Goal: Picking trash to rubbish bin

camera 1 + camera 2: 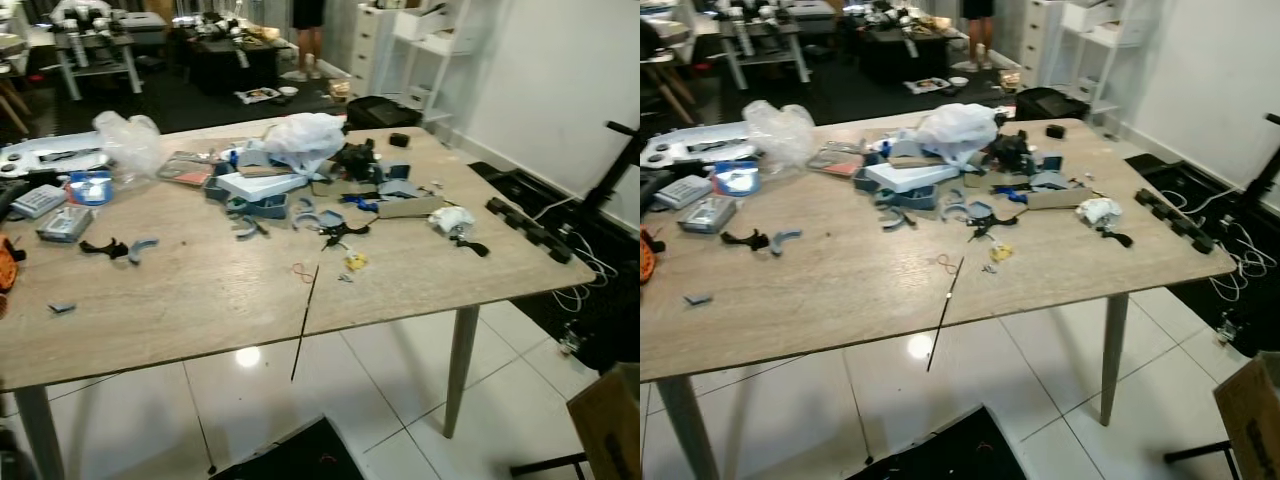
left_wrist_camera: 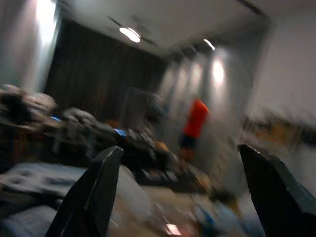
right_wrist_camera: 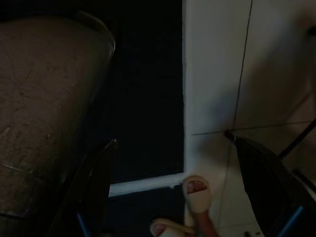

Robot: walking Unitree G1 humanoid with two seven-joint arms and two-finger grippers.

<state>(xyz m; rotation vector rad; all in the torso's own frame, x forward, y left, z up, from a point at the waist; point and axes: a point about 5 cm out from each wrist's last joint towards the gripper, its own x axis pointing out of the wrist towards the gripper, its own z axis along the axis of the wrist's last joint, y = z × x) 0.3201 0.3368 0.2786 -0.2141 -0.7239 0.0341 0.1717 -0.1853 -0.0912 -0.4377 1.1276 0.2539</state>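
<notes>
Fingers (image 2: 94,197) of both grippers wide apart, empty

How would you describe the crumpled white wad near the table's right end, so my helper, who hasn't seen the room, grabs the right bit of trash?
Start at the long wooden table and go to its right end, nearest the white wall. There, just right of a flat beige box, lies a small crumpled white wad with a black piece beside it. It is far smaller than the big white plastic bag at the table's middle.
</notes>
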